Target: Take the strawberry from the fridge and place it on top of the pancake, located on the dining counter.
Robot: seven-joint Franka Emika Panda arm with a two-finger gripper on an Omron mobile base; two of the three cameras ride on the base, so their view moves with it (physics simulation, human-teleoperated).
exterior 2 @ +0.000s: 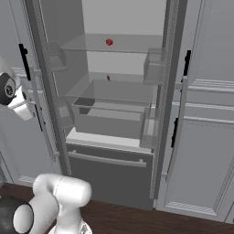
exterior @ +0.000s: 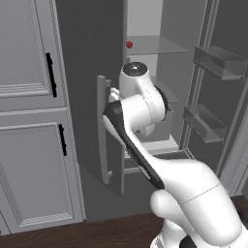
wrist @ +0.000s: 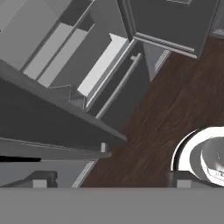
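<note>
The strawberry sits on the top glass shelf inside the fridge, near the back. In the right base view it's the little red blob at about 12 o'clock. One shelf down there's a thin dark red sliver, well apart from it.

Both fridge doors are swung open. The left door has its long bar handle facing out, and the right door's clear bins show at 2 o'clock in the left base view. Bottom drawer is closed.

The arm is bent right in front of the left door, elbow about level with the middle shelf. The gripper points down at the dark wood floor and its fingers stand wide apart, holding nothing. It's nowhere near the strawberry.

Grey panelled cabinets with black handles stand at 9 o'clock of the fridge.
</note>
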